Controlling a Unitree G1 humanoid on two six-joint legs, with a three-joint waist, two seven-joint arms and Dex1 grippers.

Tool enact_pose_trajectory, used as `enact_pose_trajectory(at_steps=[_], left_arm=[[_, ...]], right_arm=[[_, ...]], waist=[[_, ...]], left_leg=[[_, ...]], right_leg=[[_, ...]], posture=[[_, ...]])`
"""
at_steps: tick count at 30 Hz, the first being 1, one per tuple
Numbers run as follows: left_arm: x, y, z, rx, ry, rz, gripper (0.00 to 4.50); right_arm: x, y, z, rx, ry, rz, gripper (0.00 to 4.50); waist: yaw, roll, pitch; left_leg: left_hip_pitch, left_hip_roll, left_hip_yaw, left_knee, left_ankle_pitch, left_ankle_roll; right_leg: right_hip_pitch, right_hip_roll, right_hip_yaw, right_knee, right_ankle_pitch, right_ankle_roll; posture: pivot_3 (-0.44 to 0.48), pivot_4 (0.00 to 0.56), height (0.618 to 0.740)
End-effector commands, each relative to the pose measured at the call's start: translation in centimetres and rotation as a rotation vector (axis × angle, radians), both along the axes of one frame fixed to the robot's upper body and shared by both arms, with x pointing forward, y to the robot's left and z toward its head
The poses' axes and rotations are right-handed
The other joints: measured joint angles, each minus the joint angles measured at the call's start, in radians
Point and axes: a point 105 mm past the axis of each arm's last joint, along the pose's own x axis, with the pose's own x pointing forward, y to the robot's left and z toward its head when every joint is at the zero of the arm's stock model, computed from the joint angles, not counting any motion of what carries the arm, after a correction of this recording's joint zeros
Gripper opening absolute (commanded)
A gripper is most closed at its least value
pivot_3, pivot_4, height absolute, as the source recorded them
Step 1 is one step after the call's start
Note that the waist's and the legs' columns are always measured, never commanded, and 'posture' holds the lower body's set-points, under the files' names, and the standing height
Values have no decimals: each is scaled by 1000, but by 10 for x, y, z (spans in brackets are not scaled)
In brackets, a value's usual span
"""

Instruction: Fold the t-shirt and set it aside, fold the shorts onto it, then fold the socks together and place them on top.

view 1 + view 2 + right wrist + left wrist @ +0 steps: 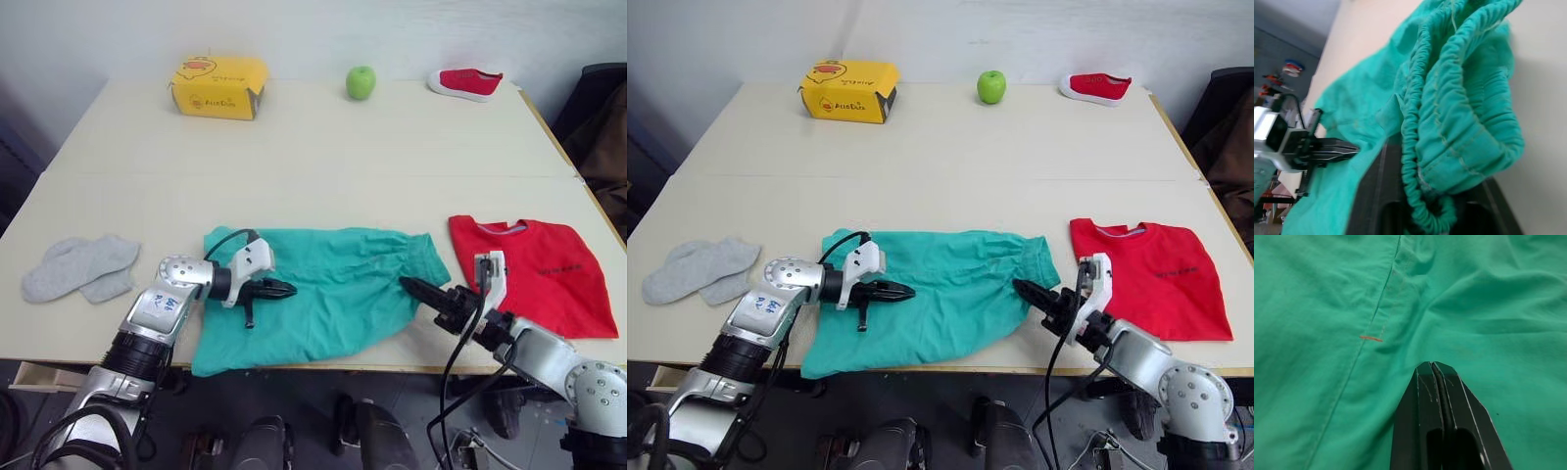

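The yellow box [850, 90] at the far side of the table [950, 147] is showing red lettering on its front face, under a small red drawing on its lid, but the letters are coming through too small to read with any certainty. The t-shirt [1156, 279] is carrying a short dark line of print across its chest, also too small to make out. A blue-and-white sticker on the left arm is not readable either.
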Motion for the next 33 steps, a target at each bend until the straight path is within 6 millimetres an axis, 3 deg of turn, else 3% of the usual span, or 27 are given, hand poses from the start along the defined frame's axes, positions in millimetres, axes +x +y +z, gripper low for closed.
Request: enact_pose_trajectory(at_steps=[1,5,7,11,14,16,18,20,23,26,29,31,33], left_arm=[[3,2,-15,52,12,37,0],[8,3,-13,39,4,59,0],[11,4,-9,25,-1,74,0],[14,4,5,-26,-1,112,0],[13,11,33,-125,5,170,0],[3,26,55,-180,12,200,0],[-11,44,72,-218,49,226,401],[-22,61,74,-172,38,258,915],[-22,104,77,-111,-9,429,1826],[-18,130,85,-95,-58,521,2775],[-11,135,102,-119,-114,537,3794],[-5,132,118,-165,-149,534,4459],[-1,122,137,-235,-174,493,4487]], right_arm=[[-6,20,43,-21,-206,160,12],[-7,65,84,-37,-387,434,12],[-8,91,91,-73,-436,571,12],[1,132,81,-169,-430,734,12],[1,152,59,-299,-467,841,12],[2,161,50,-338,-504,892,12],[1,170,48,-321,-529,939,0],[0,177,47,-298,-538,970,0],[-5,188,45,-258,-540,1036,876],[-14,192,47,-204,-521,1121,1903],[-19,187,54,-185,-562,1157,3026],[-19,179,56,-208,-593,1165,3039],[-16,171,57,-232,-614,1156,3039]], waist=[[-1,0,0],[-6,1,0],[-7,1,0],[-3,1,0],[-7,1,0],[-9,1,0],[-21,1,0],[-29,1,1],[-35,2,1],[-29,2,1],[-18,2,1],[-14,2,1],[-11,2,1]], left_leg=[[0,0,0,0,0,0],[0,0,0,0,0,0],[1,0,0,0,0,0],[0,1,-1,0,1,-1],[-3,1,-1,1,0,0],[-11,0,-2,5,0,2],[-19,0,-1,6,0,2],[-22,0,-1,6,0,2],[-20,0,-1,5,0,2],[-20,0,-1,6,0,1],[-19,-1,-3,7,2,0],[-18,-2,-3,7,2,0],[-19,-3,-3,7,2,1]], right_leg=[[0,0,0,0,0,0],[0,0,0,0,0,0],[0,0,0,1,0,0],[-2,0,-2,1,0,-1],[-2,0,-3,3,1,-1],[-8,0,-4,3,1,0],[-16,0,-4,3,2,1],[-19,0,-5,2,2,1],[-17,0,-5,1,2,1],[-17,0,-4,3,2,1],[-16,-1,-4,4,2,0],[-16,-3,-4,4,2,0],[-16,-3,-4,5,2,1]], posture=[[0,150,740],[0,150,740],[0,150,740],[0,150,740],[0,150,740],[0,150,740],[0,150,740],[0,150,740],[0,150,740],[0,150,740],[0,150,740],[0,150,740],[0,150,740]])
